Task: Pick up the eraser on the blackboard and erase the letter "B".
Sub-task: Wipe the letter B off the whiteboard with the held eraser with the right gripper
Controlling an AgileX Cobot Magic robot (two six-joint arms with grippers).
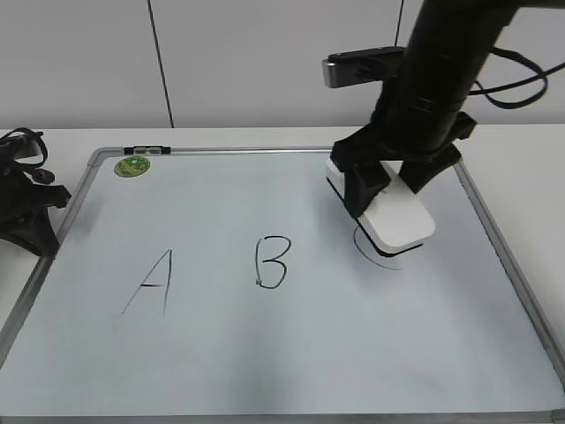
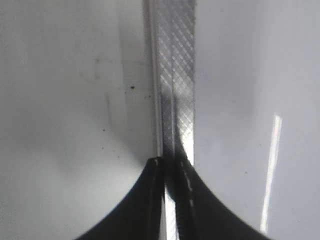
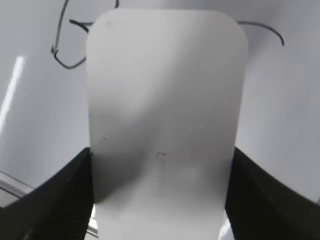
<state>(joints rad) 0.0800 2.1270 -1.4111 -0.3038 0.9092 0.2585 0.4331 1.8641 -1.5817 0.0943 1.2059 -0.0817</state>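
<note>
Gripping the eraser (image 1: 399, 216) by its long sides, the right gripper (image 1: 384, 181) holds it tilted, its far end well above the "C", well right of the letter "B" (image 1: 271, 262). That side grip leaves the flat face free to wipe, I'd say. Largest down: the blackboard (image 1: 291, 362) lies flat, letters untouched; the left gripper (image 2: 169, 200), pinched together on nothing, waits at the frame, out of the way; a green magnet (image 1: 132, 165) sits in the corner.
</note>
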